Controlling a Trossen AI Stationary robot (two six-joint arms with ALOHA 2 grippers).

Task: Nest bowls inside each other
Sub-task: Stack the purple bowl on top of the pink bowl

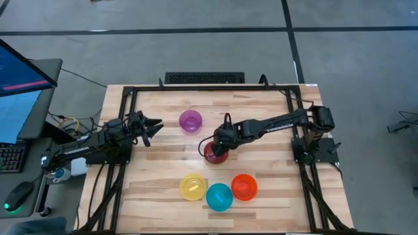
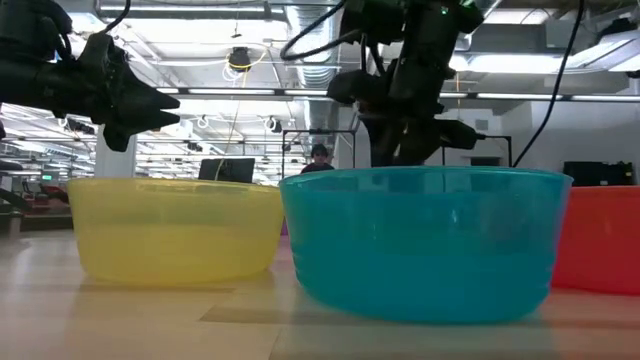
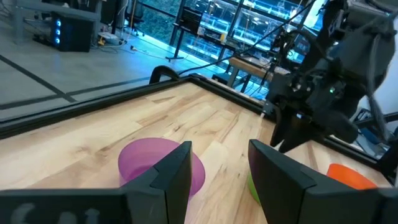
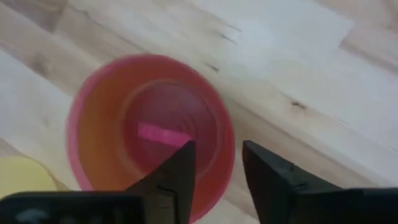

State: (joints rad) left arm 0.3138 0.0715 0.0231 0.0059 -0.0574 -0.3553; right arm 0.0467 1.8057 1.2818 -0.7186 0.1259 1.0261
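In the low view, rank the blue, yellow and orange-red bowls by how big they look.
1. Blue bowl
2. Yellow bowl
3. Orange-red bowl, cropped by the frame edge and partly behind the blue one

Nearness to the camera drives this; true sizes look alike.

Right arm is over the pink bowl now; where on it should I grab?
Pinch the pink bowl by its thin rim, coming straight down with one finger inside and one outside. It sits upright and open, and the right gripper, fingers apart, already hangs over the rim's edge.

grey floor (image 1: 196, 46) with dark seams, monitor (image 1: 19, 78) at left, ceiling pipes (image 2: 250, 20), person (image 2: 319, 155) behind.
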